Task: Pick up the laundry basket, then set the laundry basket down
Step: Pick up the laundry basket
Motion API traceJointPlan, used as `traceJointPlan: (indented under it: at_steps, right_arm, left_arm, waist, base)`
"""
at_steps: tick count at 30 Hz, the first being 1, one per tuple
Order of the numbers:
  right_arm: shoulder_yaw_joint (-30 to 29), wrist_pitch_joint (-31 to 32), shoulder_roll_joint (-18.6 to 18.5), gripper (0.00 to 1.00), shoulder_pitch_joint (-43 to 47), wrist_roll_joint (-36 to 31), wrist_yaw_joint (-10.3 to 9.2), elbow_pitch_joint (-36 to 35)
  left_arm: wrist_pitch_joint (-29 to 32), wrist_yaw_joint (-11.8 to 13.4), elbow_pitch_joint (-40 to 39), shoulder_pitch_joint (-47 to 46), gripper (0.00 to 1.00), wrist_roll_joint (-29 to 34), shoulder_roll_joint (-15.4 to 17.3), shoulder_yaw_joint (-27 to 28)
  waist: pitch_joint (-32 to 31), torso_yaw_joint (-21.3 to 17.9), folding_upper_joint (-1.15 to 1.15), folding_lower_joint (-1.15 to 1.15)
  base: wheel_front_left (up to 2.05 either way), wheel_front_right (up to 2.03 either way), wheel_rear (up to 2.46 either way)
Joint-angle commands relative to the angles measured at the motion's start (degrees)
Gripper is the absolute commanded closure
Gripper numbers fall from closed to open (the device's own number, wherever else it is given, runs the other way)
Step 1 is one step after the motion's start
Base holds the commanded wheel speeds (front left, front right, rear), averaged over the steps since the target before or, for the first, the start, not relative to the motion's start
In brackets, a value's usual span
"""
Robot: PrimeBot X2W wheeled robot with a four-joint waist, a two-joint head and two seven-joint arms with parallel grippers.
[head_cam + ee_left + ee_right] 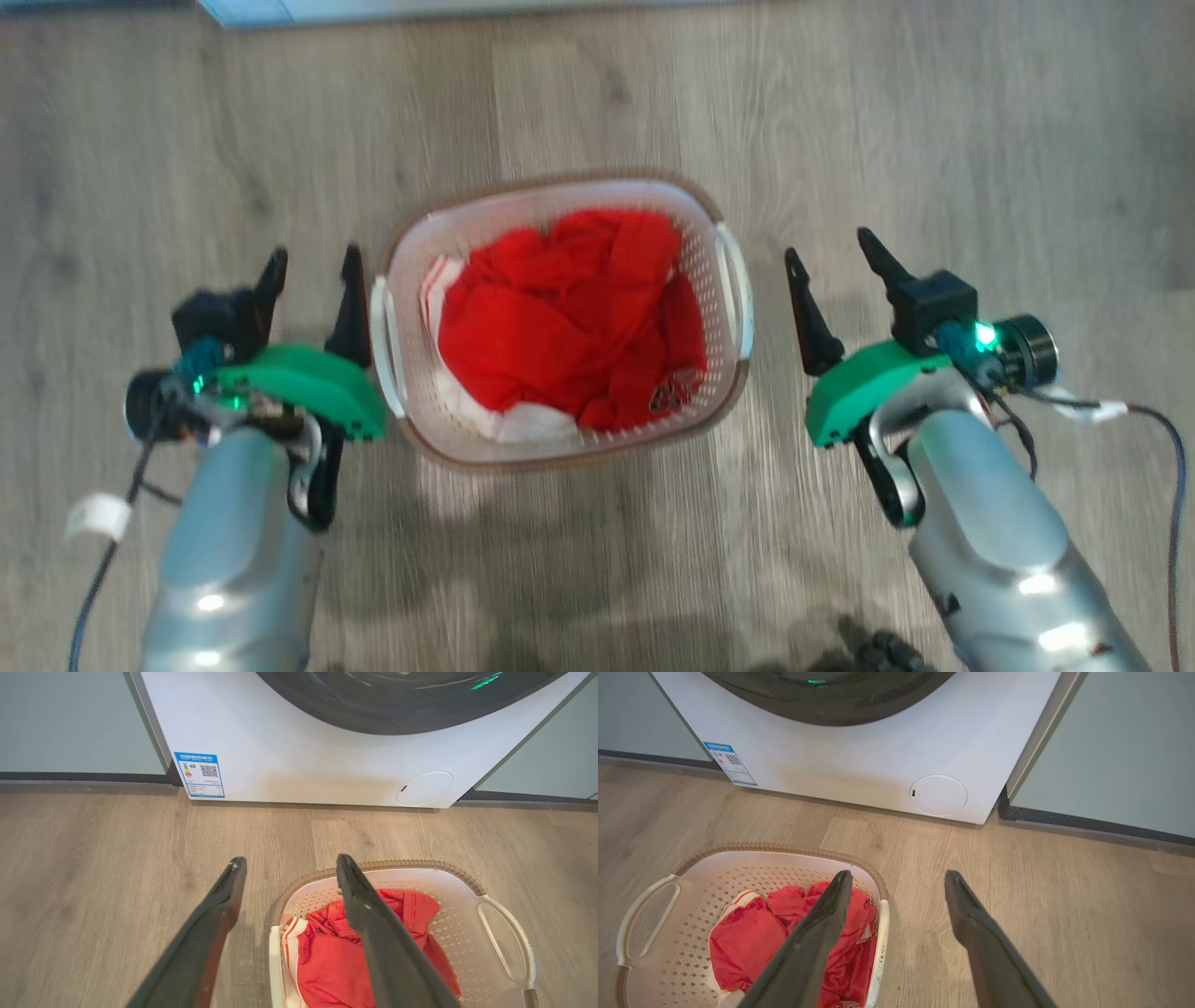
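Note:
The laundry basket [411,252] stands on the wooden floor between my two arms, white and perforated with a brown rim. Red clothes [569,308] and some white cloth fill it. My left gripper [314,257] is open just left of the basket's left handle [378,327], holding nothing. My right gripper [829,245] is open a little right of the right handle [742,299], also holding nothing. In the left wrist view the basket's rim [406,863] lies behind the open left gripper [291,860]. In the right wrist view the rim [784,848] lies left of the open right gripper [898,873].
A white washing machine [303,756] with a dark round door stands on the floor just beyond the basket, also seen as the washing machine [859,756]. Pale green panels [1111,742] flank it. Bare wooden floor [980,140] surrounds the basket.

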Motion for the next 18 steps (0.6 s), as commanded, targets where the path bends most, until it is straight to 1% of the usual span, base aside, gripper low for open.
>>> traceJointPlan:
  at_steps: [1,4,5,10,14,18]
  right_arm:
    - [2.3,-0.7,-0.16,0.0,-1.85,0.86,0.14,1.06]
    - [3.7,-0.7,-0.16,0.0,-4.74,3.19,0.14,4.62]
    - [3.7,-0.7,-0.16,0.0,-4.74,3.19,0.14,4.62]
    - [6.48,-0.7,-0.16,0.0,-9.86,5.82,0.14,10.77]
    - [8.54,-0.7,-0.16,0.0,-13.32,9.4,0.14,15.05]
    - [11.31,-0.7,-0.16,0.0,-15.98,13.57,0.14,19.02]
  left_arm:
    - [-0.54,-0.85,0.28,-2.3,0.0,-0.32,1.06,2.21]
    - [-0.54,-1.54,3.54,-4.93,0.0,-0.31,1.38,1.92]
    - [-0.54,-1.54,3.54,-4.93,0.0,-0.31,1.38,1.92]
    - [-0.54,-1.86,11.19,-9.96,0.0,-0.99,2.52,0.65]
    - [-0.54,-1.89,16.77,-13.01,0.0,-2.65,3.32,-3.84]
    - [-0.54,-1.9,22.9,-15.86,0.0,-6.22,3.95,-8.73]
  waist:
    - [5.62,-0.17,0.0,-0.02]
    - [8.53,-0.05,0.0,-0.02]
    - [8.53,-0.05,0.0,-0.02]
    - [12.56,0.19,0.0,-0.02]
    - [14.82,0.24,0.0,-0.02]
    - [15.96,0.51,0.0,-0.02]
  base:
    - [0.0,0.0,0.0]
    - [0.0,0.0,0.0]
    - [0.0,0.0,0.0]
    - [0.0,0.0,0.0]
    - [0.0,0.0,0.0]
    - [0.0,0.0,0.0]
